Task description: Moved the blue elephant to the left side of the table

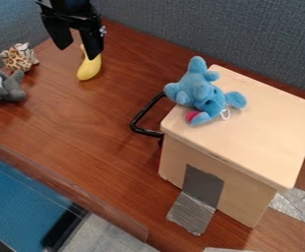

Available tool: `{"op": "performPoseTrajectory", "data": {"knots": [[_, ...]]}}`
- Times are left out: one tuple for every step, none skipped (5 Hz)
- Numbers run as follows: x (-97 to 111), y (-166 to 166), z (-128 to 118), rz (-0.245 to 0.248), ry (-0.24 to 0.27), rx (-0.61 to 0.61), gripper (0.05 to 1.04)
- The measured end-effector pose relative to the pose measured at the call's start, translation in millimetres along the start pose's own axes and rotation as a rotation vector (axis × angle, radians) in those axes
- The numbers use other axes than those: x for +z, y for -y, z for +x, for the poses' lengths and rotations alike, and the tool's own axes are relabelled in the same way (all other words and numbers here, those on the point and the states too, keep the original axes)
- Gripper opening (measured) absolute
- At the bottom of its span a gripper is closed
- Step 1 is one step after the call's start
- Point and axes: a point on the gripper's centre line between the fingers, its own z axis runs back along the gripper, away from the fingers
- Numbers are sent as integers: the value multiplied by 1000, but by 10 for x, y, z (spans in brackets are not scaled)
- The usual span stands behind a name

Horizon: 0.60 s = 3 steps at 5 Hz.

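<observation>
Blue elephant (198, 93) lay across the edge of the wooden box (247, 133); an off-centre grasp probably risked tipping it off over the black handle (142, 112). Gripper (77, 53) hung open and empty, farther back, well apart toward the view's left, by the yellow toy (89, 68).

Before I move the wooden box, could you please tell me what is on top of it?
The blue elephant lies on the wooden box, along the edge near the black handle. Its body covers part of the top, so I can't see what is under it.
</observation>
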Motion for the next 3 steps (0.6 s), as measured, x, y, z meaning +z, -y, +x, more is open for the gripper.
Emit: {"op": "performPoseTrajectory", "data": {"knots": [[-108, 9, -41, -18, -24, 6, 999], [-213, 279, 98, -74, 60, -16, 999], [-281, 582, 258, -60, 95, -68, 999]]}}
